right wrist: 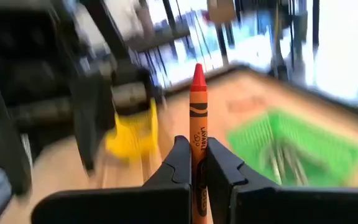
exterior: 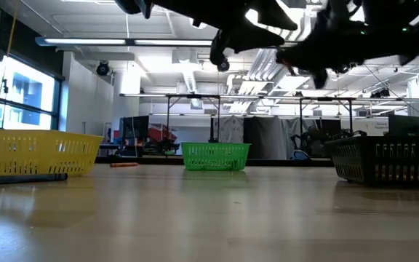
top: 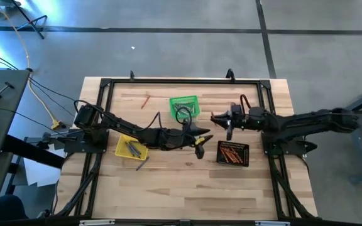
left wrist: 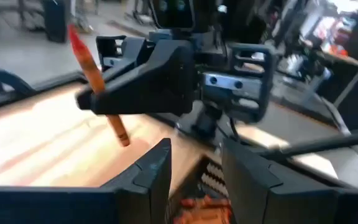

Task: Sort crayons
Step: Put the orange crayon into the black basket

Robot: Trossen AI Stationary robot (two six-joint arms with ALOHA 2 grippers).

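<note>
My right gripper (top: pixel 217 118) hovers above the table right of the green basket (top: pixel 184 107), shut on an orange crayon (right wrist: pixel 197 118). The left wrist view shows that crayon (left wrist: pixel 91 68) sticking out above and below the right fingers. My left gripper (top: pixel 201 145) hangs open close by, nearer the table's front edge, with nothing between its fingers (left wrist: pixel 157 168). The black basket (top: pixel 233 152) holds several orange crayons. Grey crayons lie in the yellow basket (top: pixel 131 147). My right gripper pinches the orange crayon about its middle (right wrist: pixel 197 152) between its two fingers. The fingers (left wrist: pixel 104 99) come in level from the table's right side and lie across the crayon. The crayon stands nearly upright, a little tilted, pointed tip up, lifted clear of the table.
One orange crayon (top: pixel 146 100) lies on the wood at the far left, and a grey one (top: pixel 142 164) lies just in front of the yellow basket. The green basket holds light grey sticks. A black frame (top: pixel 105 85) runs around the table.
</note>
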